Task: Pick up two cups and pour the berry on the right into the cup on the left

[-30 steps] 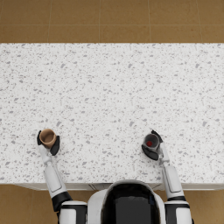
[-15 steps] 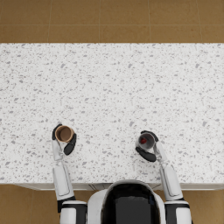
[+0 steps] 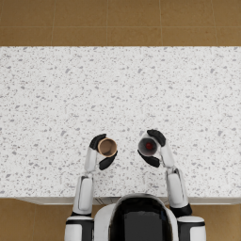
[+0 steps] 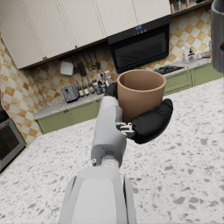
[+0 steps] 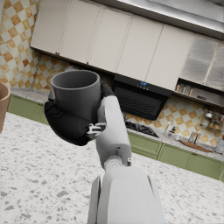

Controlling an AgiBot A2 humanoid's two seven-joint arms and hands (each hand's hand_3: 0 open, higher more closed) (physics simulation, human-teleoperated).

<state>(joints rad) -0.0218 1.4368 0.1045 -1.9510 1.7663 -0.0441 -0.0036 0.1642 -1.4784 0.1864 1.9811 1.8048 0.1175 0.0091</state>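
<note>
Low in the head view's centre, above the speckled table, my left hand has its fingers wrapped around the brown cup, while my right hand grasps the grey cup, the red berry showing inside it. Both cups stand upright, near each other but apart. The pick-up looks finished; next, I judge, the grey cup must tip over the brown one's mouth.
</note>
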